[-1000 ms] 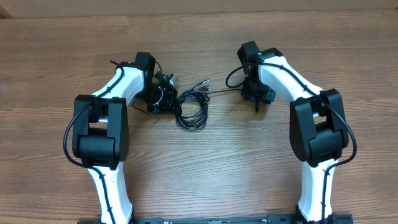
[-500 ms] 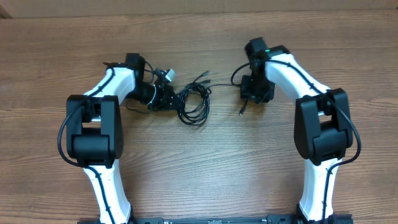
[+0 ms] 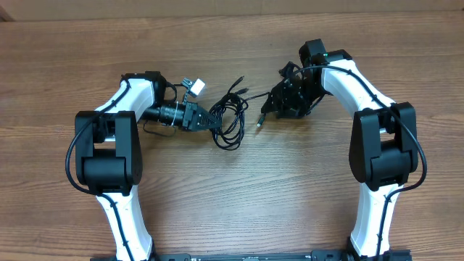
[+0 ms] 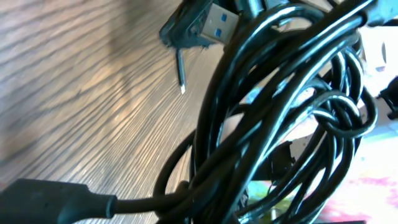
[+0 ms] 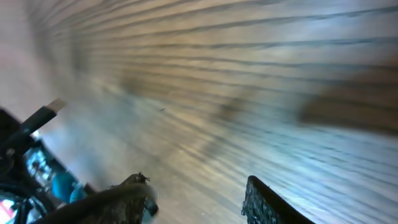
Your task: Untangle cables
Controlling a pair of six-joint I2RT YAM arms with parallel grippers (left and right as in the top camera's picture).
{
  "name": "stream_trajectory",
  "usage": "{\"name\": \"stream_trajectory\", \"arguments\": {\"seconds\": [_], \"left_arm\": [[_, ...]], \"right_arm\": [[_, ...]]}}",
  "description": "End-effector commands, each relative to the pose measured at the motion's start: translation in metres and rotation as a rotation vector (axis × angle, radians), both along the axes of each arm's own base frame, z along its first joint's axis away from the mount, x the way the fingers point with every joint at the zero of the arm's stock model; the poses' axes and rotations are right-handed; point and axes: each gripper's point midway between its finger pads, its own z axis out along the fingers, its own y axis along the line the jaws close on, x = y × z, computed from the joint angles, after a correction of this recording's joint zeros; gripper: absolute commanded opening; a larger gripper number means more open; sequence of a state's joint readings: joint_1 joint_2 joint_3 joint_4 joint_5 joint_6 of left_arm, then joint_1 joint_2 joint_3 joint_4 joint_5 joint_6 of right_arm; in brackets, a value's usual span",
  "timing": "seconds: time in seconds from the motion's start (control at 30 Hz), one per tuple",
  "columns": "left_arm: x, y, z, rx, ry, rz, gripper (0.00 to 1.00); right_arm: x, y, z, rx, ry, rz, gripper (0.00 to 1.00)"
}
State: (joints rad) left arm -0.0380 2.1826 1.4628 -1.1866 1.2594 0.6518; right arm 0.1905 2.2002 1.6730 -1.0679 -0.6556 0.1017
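The cables (image 3: 230,123) are a bundle of thin black loops held up over the wooden table, between the two arms. My left gripper (image 3: 205,118) is shut on the bundle's left side. In the left wrist view the cables (image 4: 273,112) fill the frame, with a silver and blue plug (image 4: 214,22) sticking out at the top. My right gripper (image 3: 274,104) is just right of the bundle. Its fingers (image 5: 267,205) stand apart with only bare wood between them (image 5: 196,186). A single black cord end (image 3: 260,122) dangles below it, and a pale-tipped cord (image 5: 37,118) shows at the left of the right wrist view.
A small white camera (image 3: 194,86) sits by the left wrist, above the bundle. Both white arms (image 3: 116,145) (image 3: 377,138) reach in from the table's near edge. Wooden tabletop (image 3: 246,188) spreads between them.
My left gripper has swung to the right with the bundle still in it. My right gripper has turned leftward toward the bundle and spread its fingers wider. The dangling cord end has shifted left.
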Motion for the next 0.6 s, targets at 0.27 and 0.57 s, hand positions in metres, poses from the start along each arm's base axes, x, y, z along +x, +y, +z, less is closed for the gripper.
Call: {"name": "stream_trajectory", "arguments": {"seconds": [0.27, 0.57], "left_arm": [[-0.007, -0.018, 0.017, -0.190, -0.468, -0.124, 0.04], [-0.006, -0.027, 0.006, -0.158, -0.535, -0.179, 0.04]], "right_arm": [[0.006, 0.012, 0.021, 0.107, -0.134, 0.134, 0.51], [0.016, 0.014, 0.022, 0.114, -0.200, 0.147, 0.24]]}}
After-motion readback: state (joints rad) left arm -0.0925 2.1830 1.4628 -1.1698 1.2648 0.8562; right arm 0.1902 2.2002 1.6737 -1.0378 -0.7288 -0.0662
